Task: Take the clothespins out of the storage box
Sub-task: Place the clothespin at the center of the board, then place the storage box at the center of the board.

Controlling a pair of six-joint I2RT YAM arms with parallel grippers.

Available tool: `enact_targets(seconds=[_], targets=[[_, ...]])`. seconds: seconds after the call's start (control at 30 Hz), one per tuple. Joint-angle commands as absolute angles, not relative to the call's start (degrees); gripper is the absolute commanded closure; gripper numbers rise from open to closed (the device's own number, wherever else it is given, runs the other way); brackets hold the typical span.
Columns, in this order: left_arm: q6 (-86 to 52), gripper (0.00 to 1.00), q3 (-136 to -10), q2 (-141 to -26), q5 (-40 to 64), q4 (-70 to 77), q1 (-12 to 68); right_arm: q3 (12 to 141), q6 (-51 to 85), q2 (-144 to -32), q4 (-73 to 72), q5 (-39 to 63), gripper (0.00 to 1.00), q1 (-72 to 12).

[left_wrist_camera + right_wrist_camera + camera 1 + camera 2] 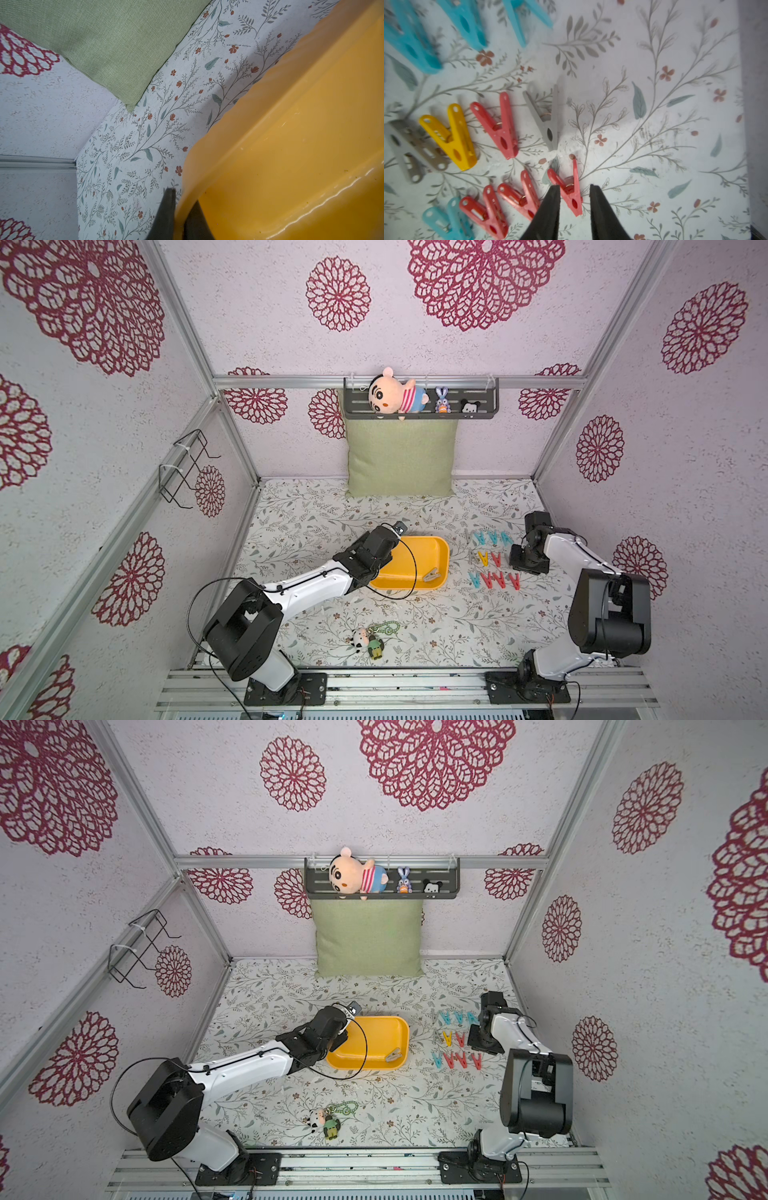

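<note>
One grey clothespin (432, 574) lay inside the storage box (432, 551), its rim pinched by my left fingers (166, 214); beside the box, my right fingers (548, 212) stood apart above a red clothespin (571, 195).

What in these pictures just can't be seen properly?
- In both top views the left arm covers one end of the storage box; pins there cannot be ruled out.
- left gripper: the left wrist view's edge cuts off all but the fingertips.
- teal clothespins: blurred and cut by the edge in the right wrist view.
- right gripper: hidden under its own wrist in both top views.
</note>
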State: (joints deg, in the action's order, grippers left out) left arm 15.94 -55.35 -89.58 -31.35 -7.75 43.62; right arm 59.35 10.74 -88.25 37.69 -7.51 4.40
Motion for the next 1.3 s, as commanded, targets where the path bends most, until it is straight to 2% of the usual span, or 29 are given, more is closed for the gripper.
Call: enact_targets(seconds=[0.0,0.3,0.43,0.6,0.8,1.27], targets=[[17.7,1.0,-55.73,-89.56,-31.26,-11.47,43.71,63.09,13.2,-80.73,42.56,-8.12,0.69,1.91],[17.73,1.0,-55.92,-90.07,-31.31,-11.57,43.84,60.3,25.87,-61.72,37.8,2.7,0.69,-18.5],[17.67,1.0,-55.89,-90.2,-31.15,-11.78,43.71,56.83,31.31,-60.91,33.65,3.09,0.69,-28.57],[17.72,1.0,-55.88,-90.33,-31.2,-11.79,43.73,55.68,34.65,-67.75,28.98,-0.17,0.69,-39.72],[17.77,1.0,-55.77,-90.18,-31.2,-11.87,43.74,56.09,35.29,-78.59,25.49,-2.44,0.69,-43.93],[17.7,1.0,-55.89,-89.98,-30.8,-12.39,43.75,62.45,42.03,-91.55,29.38,-12.33,0.66,-44.81]])
